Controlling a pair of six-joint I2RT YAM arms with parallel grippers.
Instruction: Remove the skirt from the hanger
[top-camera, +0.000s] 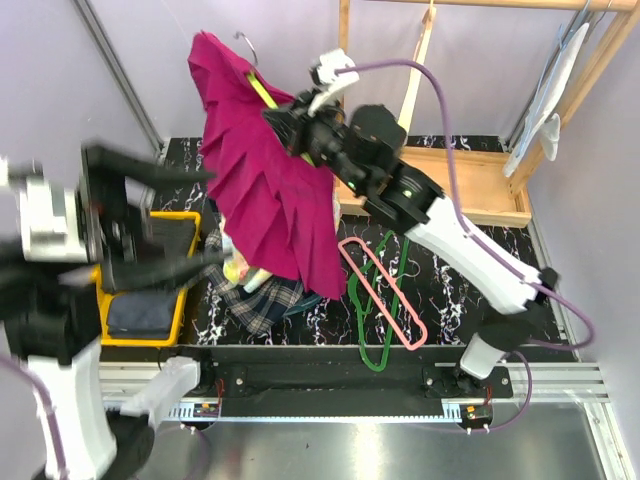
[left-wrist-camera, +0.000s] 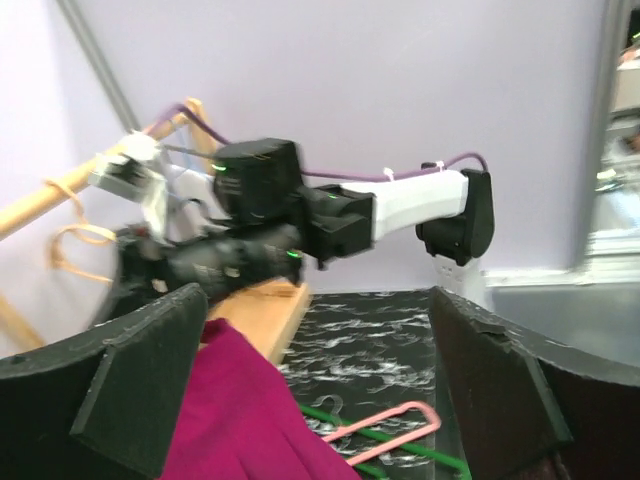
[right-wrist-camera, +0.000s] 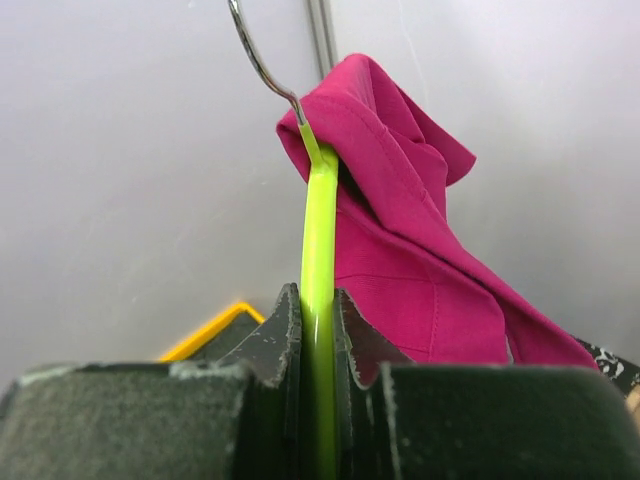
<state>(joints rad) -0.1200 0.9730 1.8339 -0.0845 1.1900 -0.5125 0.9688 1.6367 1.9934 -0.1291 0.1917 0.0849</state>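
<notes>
The plaid skirt (top-camera: 262, 305) lies crumpled on the table, partly under a hanging magenta pleated garment (top-camera: 265, 190). Off to its right the dark green hanger (top-camera: 372, 335) rests flat on the table, bare of cloth. My right gripper (top-camera: 292, 125) is raised and shut on a lime hanger (right-wrist-camera: 320, 230), from which the magenta garment (right-wrist-camera: 400, 250) hangs. My left gripper (top-camera: 215, 217) is blurred and open at the left, beside the magenta cloth. In the left wrist view that cloth (left-wrist-camera: 240, 410) shows between the wide jaws near the left finger (left-wrist-camera: 130, 380).
A pink hanger (top-camera: 385, 290) lies across the green one (left-wrist-camera: 400, 445). A yellow bin (top-camera: 150, 290) holding dark cloth stands at the left under my left arm. A wooden rack (top-camera: 470, 180) stands at the back right, with white hangers (top-camera: 545, 110) on it.
</notes>
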